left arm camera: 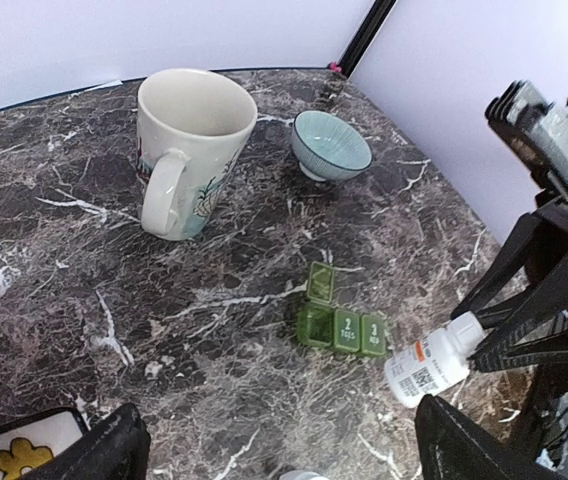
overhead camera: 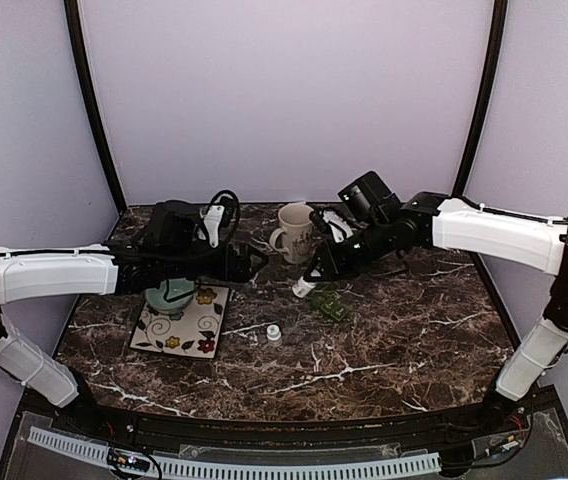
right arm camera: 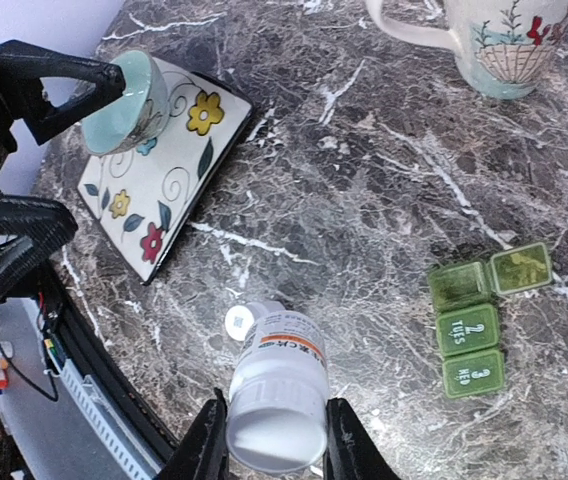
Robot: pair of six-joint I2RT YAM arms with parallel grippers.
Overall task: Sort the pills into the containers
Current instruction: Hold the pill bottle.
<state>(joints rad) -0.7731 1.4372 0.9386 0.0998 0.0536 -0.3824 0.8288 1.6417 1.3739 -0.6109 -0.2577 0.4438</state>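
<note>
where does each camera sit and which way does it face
Top external: above and behind the bases, facing down over the table toward the back wall; both arms show.
Left wrist: on the left gripper, facing across to the mug; its open fingertips frame the bottom.
Right wrist: on the right gripper, facing down; its fingers clamp the bottle.
Shared: both wrist views show the pill box, mug and bottle.

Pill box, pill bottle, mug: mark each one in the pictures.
pill box (right arm camera: 468,330), right wrist view, on the middle lid.
pill bottle (right arm camera: 279,392), right wrist view, on its white body.
mug (left arm camera: 196,170), left wrist view, on its outer wall.
</note>
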